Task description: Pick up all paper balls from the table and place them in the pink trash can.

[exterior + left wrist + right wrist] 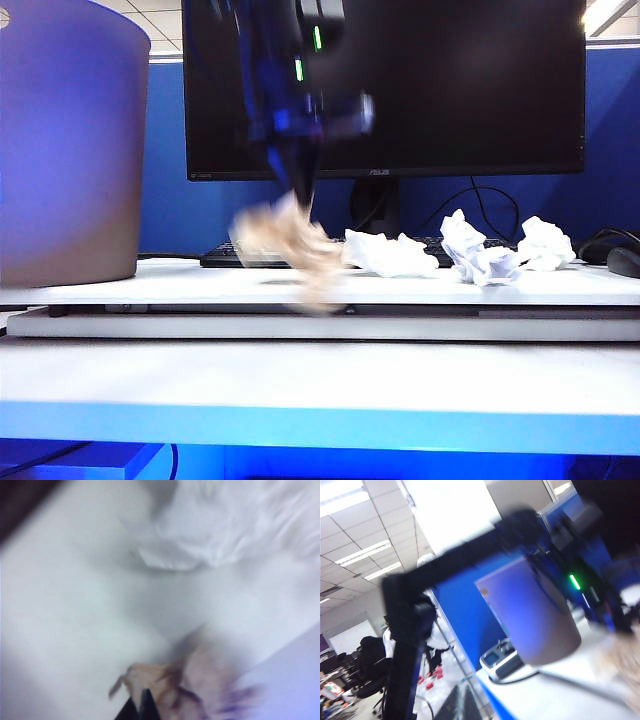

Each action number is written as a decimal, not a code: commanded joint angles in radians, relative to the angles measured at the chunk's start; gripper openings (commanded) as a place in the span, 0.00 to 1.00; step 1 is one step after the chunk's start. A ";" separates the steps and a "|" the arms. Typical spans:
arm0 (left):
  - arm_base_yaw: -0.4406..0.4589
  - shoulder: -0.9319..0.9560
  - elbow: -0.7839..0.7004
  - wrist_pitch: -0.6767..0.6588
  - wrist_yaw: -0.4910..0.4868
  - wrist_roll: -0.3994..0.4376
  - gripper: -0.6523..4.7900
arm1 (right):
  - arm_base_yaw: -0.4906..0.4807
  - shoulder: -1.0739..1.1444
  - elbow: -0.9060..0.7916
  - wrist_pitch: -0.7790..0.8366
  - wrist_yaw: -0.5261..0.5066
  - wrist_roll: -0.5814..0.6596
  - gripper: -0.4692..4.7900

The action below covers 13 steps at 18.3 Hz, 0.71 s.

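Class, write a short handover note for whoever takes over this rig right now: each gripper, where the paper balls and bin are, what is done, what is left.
Left gripper: shut on the tan paper ball, in front of the monitor, just above the table; the picture is blurred.
Right gripper: off to the side, not visible in the exterior view; its fingers look shut and hold nothing.
Pink trash can: on the table at the far left; its inside is hidden.
Three white paper balls lie right of the left gripper.
Done: tan ball gripped.
Left: carry it to the can, then bin the white ones.
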 commanded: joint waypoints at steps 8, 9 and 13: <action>0.000 -0.190 0.310 -0.047 -0.096 0.022 0.11 | -0.001 -0.002 0.002 -0.088 0.021 -0.077 0.08; 0.001 -0.213 0.310 -0.047 -0.136 0.024 0.11 | -0.001 -0.002 0.002 -0.088 0.037 -0.087 0.08; 0.001 -0.289 0.310 -0.084 -0.346 0.050 0.11 | -0.001 -0.002 0.002 -0.088 0.094 -0.093 0.08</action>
